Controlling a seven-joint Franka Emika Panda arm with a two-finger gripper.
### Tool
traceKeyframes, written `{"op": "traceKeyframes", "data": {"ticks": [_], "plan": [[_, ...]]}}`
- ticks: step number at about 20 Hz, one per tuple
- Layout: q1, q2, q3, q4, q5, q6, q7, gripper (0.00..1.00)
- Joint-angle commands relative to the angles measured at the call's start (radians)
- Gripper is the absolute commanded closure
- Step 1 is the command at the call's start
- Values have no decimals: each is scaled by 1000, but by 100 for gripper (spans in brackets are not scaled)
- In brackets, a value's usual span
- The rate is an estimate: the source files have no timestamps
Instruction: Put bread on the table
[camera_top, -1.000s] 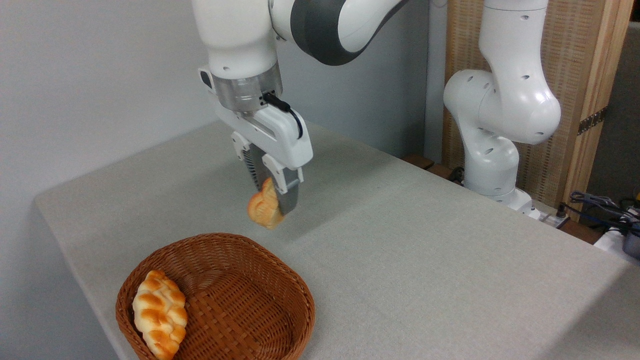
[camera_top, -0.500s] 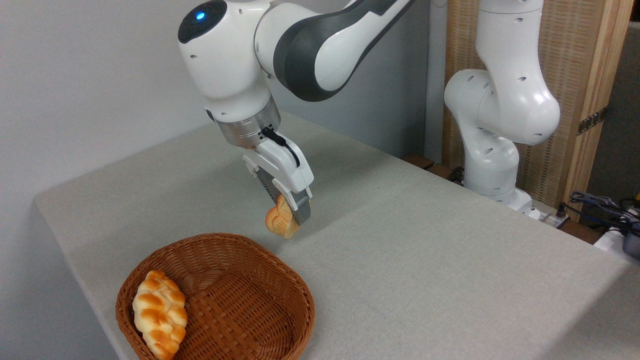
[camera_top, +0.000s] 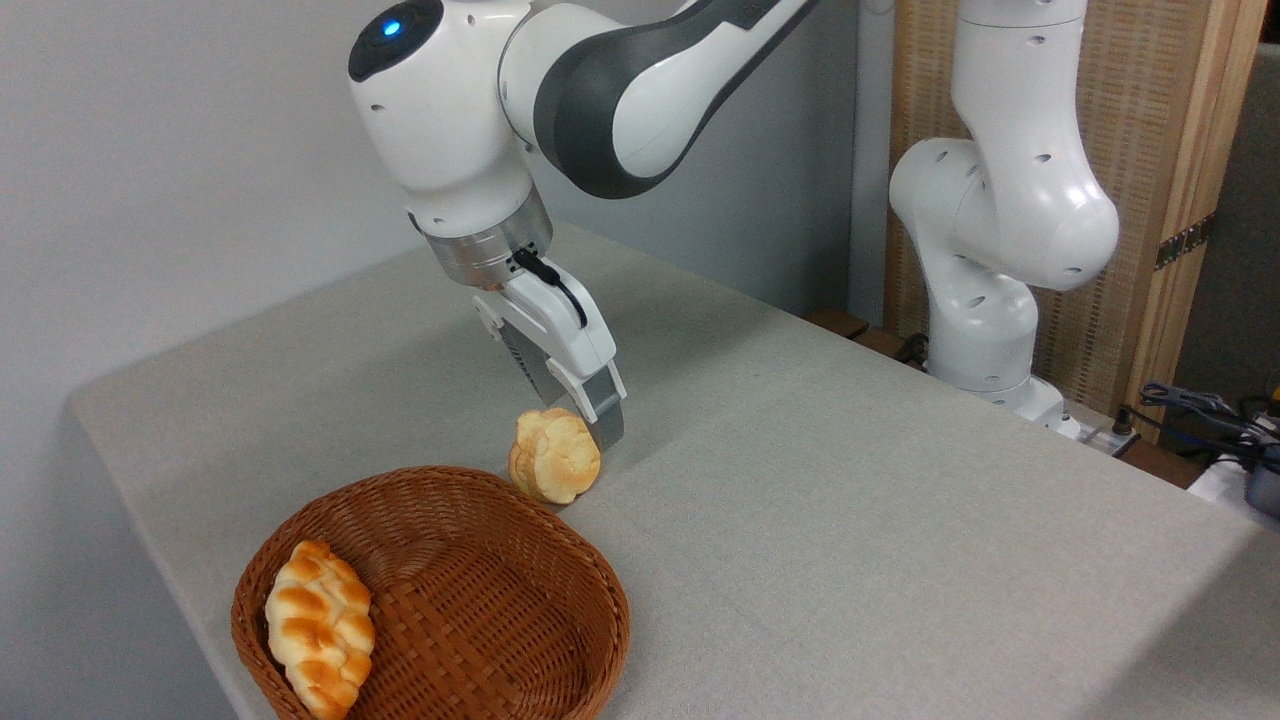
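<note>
The bread (camera_top: 554, 456) lies on the table (camera_top: 850, 480) just left of the frame's centre, right beside the far rim of the basket (camera_top: 470, 590), touching it or nearly so. Its paler underside is turned toward the camera, with the orange-golden crust showing along its left edge.

The gripper (camera_top: 590, 420) hangs directly above and behind the bread, tilted so its fingers slant down to the right. The near finger (camera_top: 604, 415), grey at the tip, ends at the bread's upper right edge, touching it or just short of it. The other finger is mostly hidden behind the near one and the bun, but the jaws are wide open and grip nothing. The bread seems to rest on the cloth.

In the basket, at the lower left of the frame, a loaf (camera_top: 320, 625) lies against the left wall. The arm (camera_top: 620, 90) reaches in from the upper right, its base (camera_top: 985, 330) standing at the table's far right edge.
</note>
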Motion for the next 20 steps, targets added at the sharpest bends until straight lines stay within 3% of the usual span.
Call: {"op": "traceKeyframes", "data": {"ticks": [1,9,12,20], "plan": [[0,-15,0,13,-21,-8,-17,0],[11,-27,15,125,-13,-3,-17,0],[12,-27,64,130,-10,38,-9,0],[12,-25,88,131,-8,113,-7,0]]}}
